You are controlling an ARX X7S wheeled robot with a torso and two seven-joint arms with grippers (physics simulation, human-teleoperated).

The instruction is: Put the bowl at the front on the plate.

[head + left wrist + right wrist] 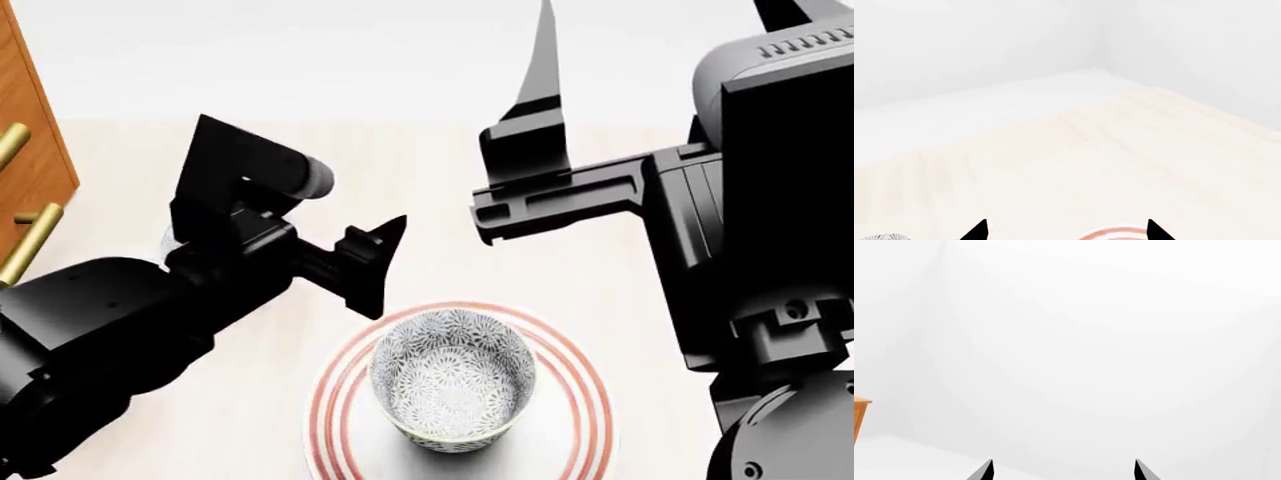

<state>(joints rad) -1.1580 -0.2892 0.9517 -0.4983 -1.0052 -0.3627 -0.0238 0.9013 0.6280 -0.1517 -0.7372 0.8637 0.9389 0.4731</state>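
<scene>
The bowl [453, 388] is sitting upright on the plate [587, 420], nearest the robot at the bottom of the head view, its blue-grey floral pattern showing inside and out. The plate's red rings are circling the bowl on all sides, and the plate is resting on the pale tabletop [427, 200].

Just beyond the plate, the left pincer [367, 268] is hovering above its far-left rim, apart from the bowl and gripping nothing. In the left wrist view its two dark fingertips [977, 231] are standing wide apart, with a sliver of the plate's red rim [1114, 233] showing between them.

Higher and further back, the right pincer [534, 150] is pointing upward, well apart from the bowl. Its fingertips [984, 471] are likewise spread wide in the right wrist view, with nothing between them.

At the far left, a wooden cabinet [27, 150] with brass handles is standing beside the tabletop.
</scene>
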